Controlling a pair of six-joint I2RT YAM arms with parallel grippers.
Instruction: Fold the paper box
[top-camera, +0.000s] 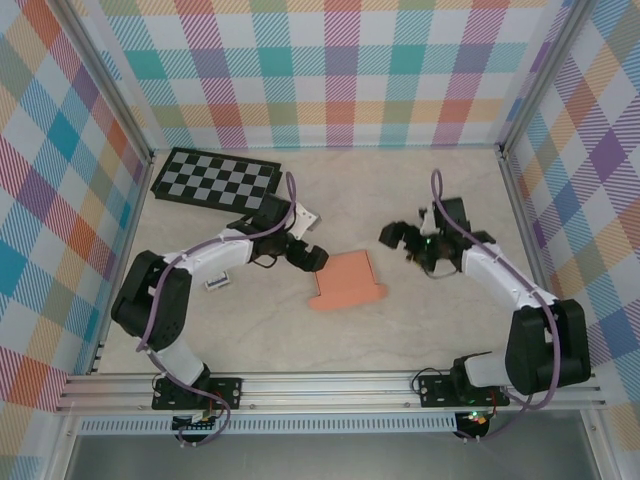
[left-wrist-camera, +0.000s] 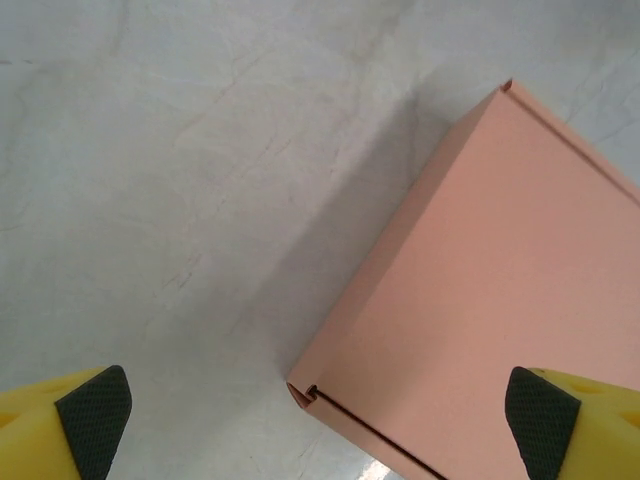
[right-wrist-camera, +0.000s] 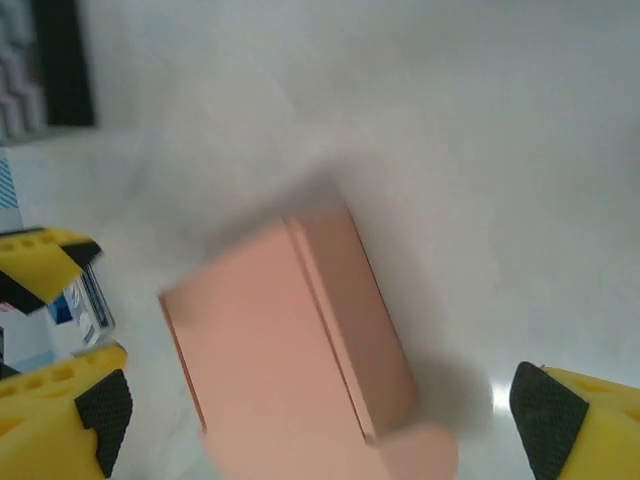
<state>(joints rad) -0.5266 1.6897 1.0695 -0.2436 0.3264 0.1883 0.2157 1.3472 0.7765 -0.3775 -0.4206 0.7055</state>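
Observation:
The paper box (top-camera: 349, 280) is a salmon-orange, flat rectangular box lying on the table between the arms, with a rounded tab (right-wrist-camera: 420, 455) sticking out at its near side. My left gripper (top-camera: 308, 256) hangs open just left of the box. In the left wrist view the box (left-wrist-camera: 480, 290) fills the right half, its slit corner between my open fingers (left-wrist-camera: 95, 412), which hold nothing. My right gripper (top-camera: 400, 237) is open to the box's upper right, a little apart from it. The right wrist view shows the box (right-wrist-camera: 270, 350), blurred, below and between the wide-apart pads (right-wrist-camera: 545, 410).
A black-and-grey checkerboard (top-camera: 215, 178) lies at the back left. A small white object (top-camera: 216, 284) sits beside the left arm. Metal rails (top-camera: 330, 390) and plaid walls (top-camera: 50, 200) bound the table. The left gripper's yellow finger (right-wrist-camera: 40, 262) appears at the left of the right wrist view.

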